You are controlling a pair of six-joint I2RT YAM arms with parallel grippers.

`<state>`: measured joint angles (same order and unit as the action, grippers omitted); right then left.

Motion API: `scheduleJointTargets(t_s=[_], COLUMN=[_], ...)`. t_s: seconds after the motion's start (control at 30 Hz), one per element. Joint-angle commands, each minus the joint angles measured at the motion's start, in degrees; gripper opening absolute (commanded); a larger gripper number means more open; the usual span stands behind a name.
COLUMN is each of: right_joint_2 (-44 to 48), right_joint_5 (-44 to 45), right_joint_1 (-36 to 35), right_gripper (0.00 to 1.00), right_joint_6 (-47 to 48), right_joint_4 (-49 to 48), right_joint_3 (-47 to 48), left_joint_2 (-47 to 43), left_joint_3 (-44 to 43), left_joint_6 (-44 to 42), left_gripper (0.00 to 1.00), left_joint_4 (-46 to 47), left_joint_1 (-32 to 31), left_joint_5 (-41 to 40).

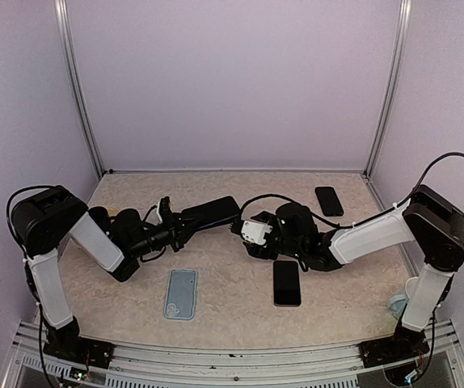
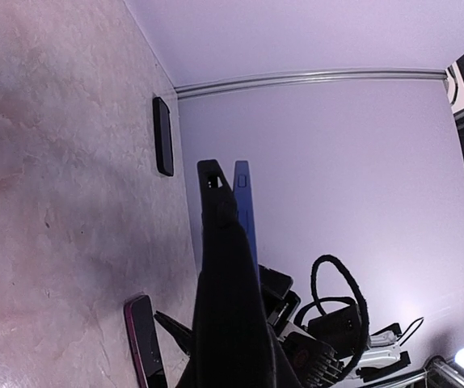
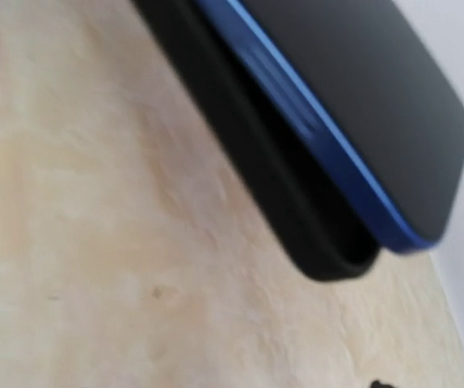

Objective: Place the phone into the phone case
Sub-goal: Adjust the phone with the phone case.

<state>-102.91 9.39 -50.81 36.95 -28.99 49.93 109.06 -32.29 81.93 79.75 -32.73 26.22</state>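
Note:
A black phone case (image 1: 209, 212) is held off the table, edge-on, in my left gripper (image 1: 180, 222), which is shut on its near end. In the left wrist view the case (image 2: 216, 242) rises from the bottom, with a blue phone (image 2: 245, 202) lying flat against its right side. My right gripper (image 1: 241, 227) is at the case's far end, and its jaws seem spread to either side of it. The right wrist view shows the blue phone (image 3: 361, 121) sitting proud of the black case (image 3: 297, 218) well above the table. None of its fingers show there.
A dark phone (image 1: 287, 283) lies in front of the right arm, also seen in the left wrist view (image 2: 145, 339). Another black phone (image 1: 328, 200) lies at the back right. A light blue case (image 1: 181, 293) lies near the front left. Cables loop near the right wrist.

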Motion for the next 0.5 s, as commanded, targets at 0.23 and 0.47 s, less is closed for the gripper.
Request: scheduleJointTargets(t_s=[0.23, 0.47], right_joint_2=[3.56, 2.89], right_joint_5=[-14.43, -15.35], right_joint_1=[0.8, 0.8], right_gripper=[0.78, 0.8], right_joint_6=[13.25, 21.28], right_joint_4=[-15.01, -22.25], right_joint_3=[-7.86, -10.99], left_joint_2=[-3.25, -3.33], left_joint_3=[-2.62, -3.08], left_joint_6=[0.83, 0.98], left_gripper=[0.0, 0.0], left_joint_4=[2.93, 2.43], left_joint_1=[-0.58, -0.69], left_joint_5=[2.36, 2.65])
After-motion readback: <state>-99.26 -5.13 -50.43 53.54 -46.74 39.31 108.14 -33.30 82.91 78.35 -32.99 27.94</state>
